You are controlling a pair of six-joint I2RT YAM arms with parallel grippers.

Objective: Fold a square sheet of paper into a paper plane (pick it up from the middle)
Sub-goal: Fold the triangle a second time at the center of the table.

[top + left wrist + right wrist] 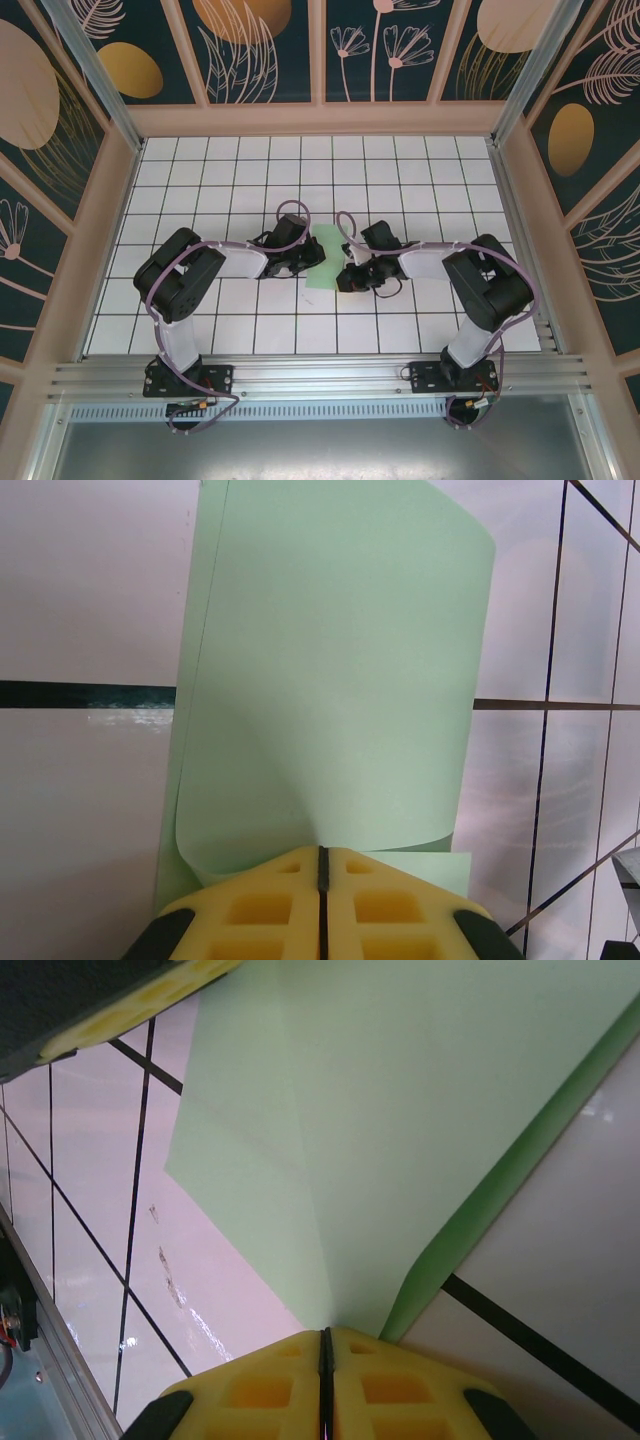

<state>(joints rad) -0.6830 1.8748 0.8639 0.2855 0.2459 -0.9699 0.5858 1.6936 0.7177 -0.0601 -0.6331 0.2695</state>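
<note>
The left gripper (322,854) and right gripper (324,1334) each clamp the square sheet of paper (330,680). Overhead, they hide its side edges.

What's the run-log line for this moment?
left gripper: shut on thin pale green paper sheet | right gripper: shut on sheet | sheet: curled

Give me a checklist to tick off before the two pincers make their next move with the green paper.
1. Grip of the left pincer on the sheet of paper: ok, shut on it.
2. Grip of the right pincer: ok, shut on the sheet too.
3. Sheet bent over in a curl, ready to fold: ok.
4. Edges lined up for a crease: cannot tell.
5. Sheet untorn: ok where visible.
</note>
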